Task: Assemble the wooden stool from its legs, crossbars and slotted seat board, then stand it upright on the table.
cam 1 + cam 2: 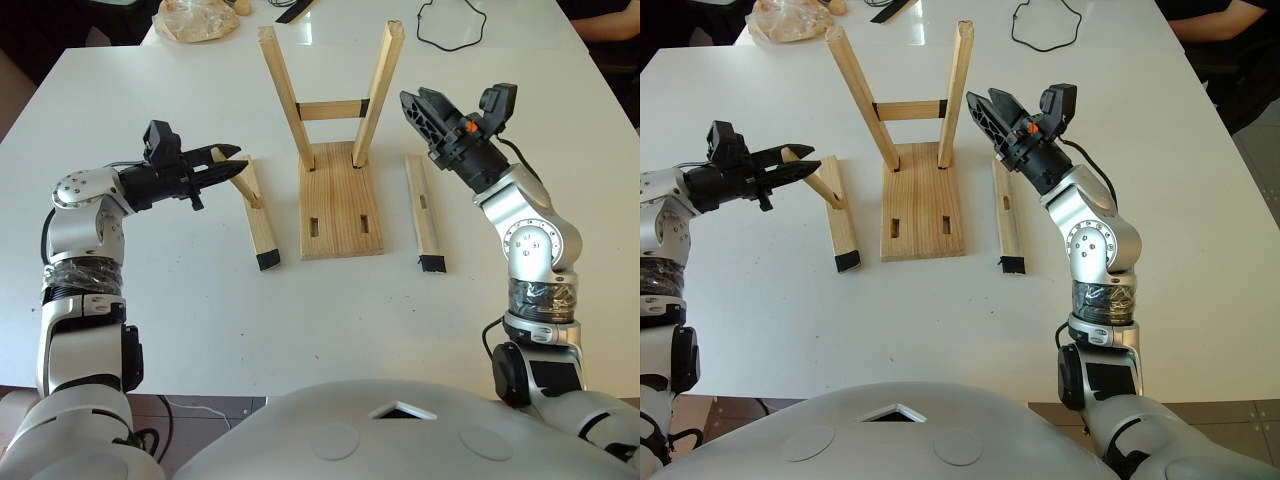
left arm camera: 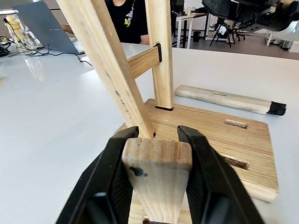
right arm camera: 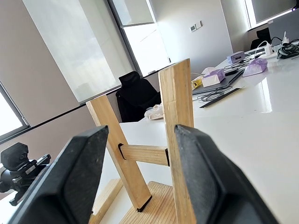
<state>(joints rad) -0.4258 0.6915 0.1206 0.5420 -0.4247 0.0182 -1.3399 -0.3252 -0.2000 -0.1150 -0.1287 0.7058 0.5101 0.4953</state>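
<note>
The slotted seat board (image 1: 340, 215) lies flat mid-table. Two legs (image 1: 285, 95) stand tilted in its far slots, joined by a crossbar (image 1: 330, 110). A third leg (image 1: 259, 222) lies left of the board with a short crossbar (image 1: 248, 185) rising from it. My left gripper (image 1: 232, 162) is shut on that crossbar's raised end (image 2: 156, 172). A fourth leg (image 1: 424, 212) lies loose right of the board. My right gripper (image 1: 418, 98) is open beside the right standing leg (image 3: 180, 140), its fingers (image 3: 77, 177) clear of the wood.
At the table's far edge lie a plastic bag (image 1: 198, 18) and a black cable (image 1: 450, 30). A person's arm (image 1: 605, 25) rests at the far right corner. Bare white table (image 1: 330, 310) stretches in front of the board.
</note>
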